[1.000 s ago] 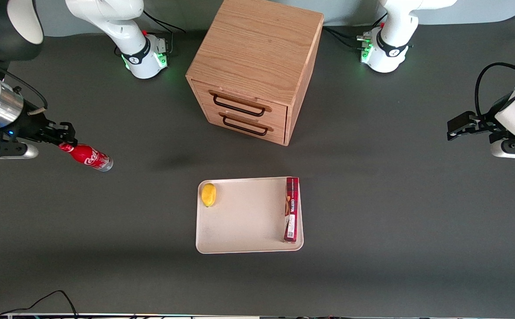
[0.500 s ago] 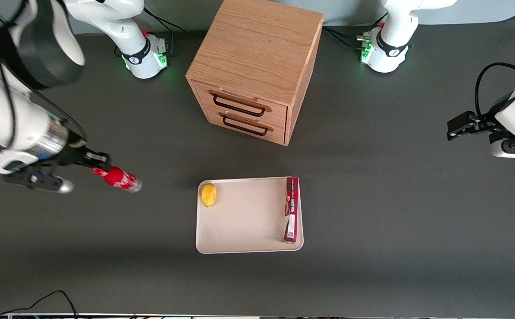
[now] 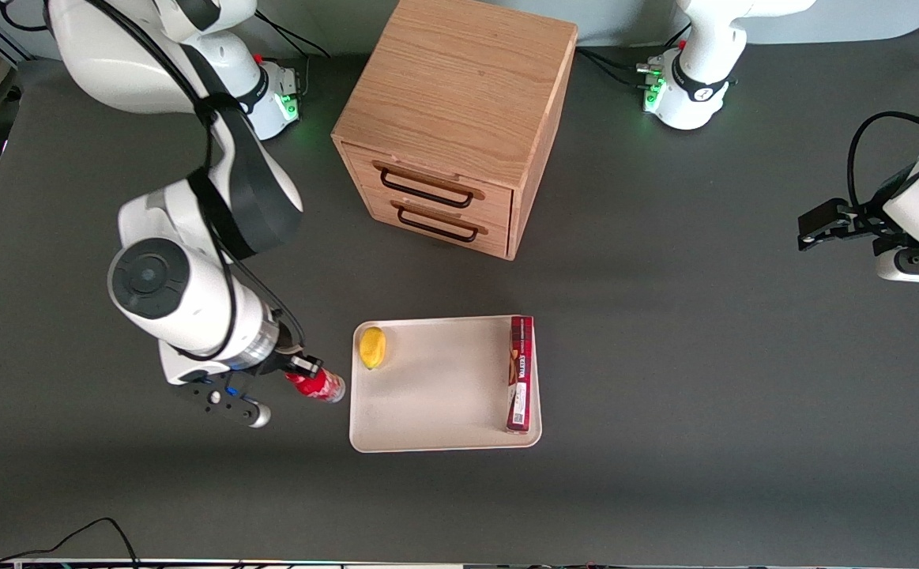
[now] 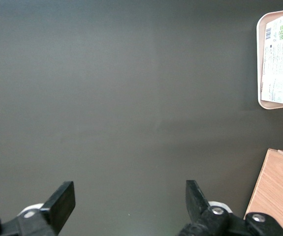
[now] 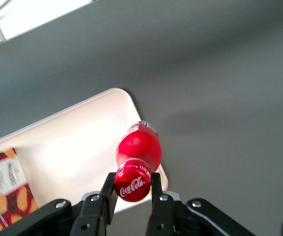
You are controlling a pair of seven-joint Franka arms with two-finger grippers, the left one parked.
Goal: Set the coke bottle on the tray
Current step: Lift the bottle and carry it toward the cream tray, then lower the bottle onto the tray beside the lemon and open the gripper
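My right gripper is shut on the red cap of the coke bottle. It holds the bottle in the air just beside the working-arm edge of the cream-white tray. In the right wrist view the gripper clamps the cap, and the red bottle hangs over the tray's rounded corner. The bottle's clear base points toward the tray.
A yellow lemon lies on the tray near the bottle's side. A long red box lies along the tray's edge toward the parked arm. A wooden drawer cabinet stands farther from the front camera than the tray.
My right arm has carried the coke bottle from the working arm's end of the table toward the tray and nearer to the front camera. It now hangs at the tray's edge.
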